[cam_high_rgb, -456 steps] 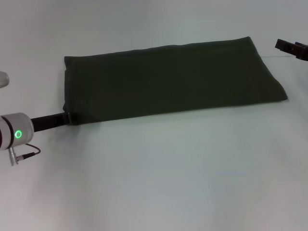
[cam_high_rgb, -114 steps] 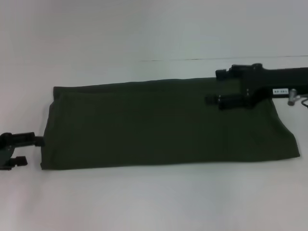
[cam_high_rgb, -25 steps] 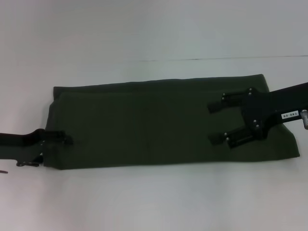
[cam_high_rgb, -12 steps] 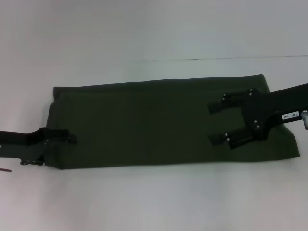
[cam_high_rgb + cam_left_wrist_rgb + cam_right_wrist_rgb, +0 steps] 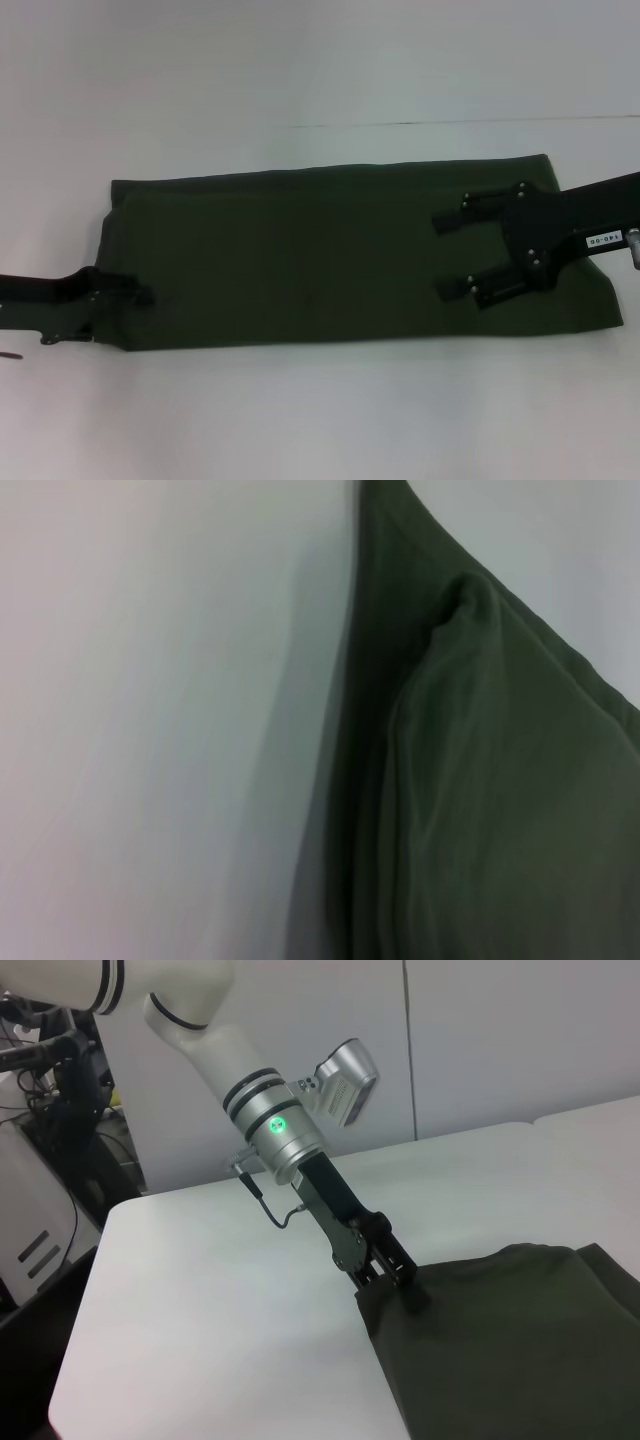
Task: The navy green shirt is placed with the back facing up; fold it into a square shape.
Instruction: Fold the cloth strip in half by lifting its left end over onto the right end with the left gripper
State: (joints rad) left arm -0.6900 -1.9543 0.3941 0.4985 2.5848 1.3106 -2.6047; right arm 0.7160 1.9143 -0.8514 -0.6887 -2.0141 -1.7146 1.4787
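The navy green shirt (image 5: 320, 260) lies on the white table as a long folded band running left to right, plain side up. My left gripper (image 5: 135, 297) is at the band's near-left corner, mostly open and closing at the cloth edge. The right wrist view shows the same gripper at the shirt (image 5: 520, 1350). My right gripper (image 5: 447, 256) is over the shirt's right end, open, with its fingers (image 5: 455, 221) spread wide and pointing left. In the left wrist view, the shirt (image 5: 490, 800) fills the right half of the frame close up, one layer puckered.
The white table (image 5: 320, 420) stretches all around the shirt, with a seam line (image 5: 420, 123) behind it. In the right wrist view a wall and dark equipment (image 5: 40, 1160) stand beyond the table's far edge.
Since the earliest frames my left gripper opened wider at the near-left corner. My right gripper came over the right end and opened. Over the last second almost nothing moved.
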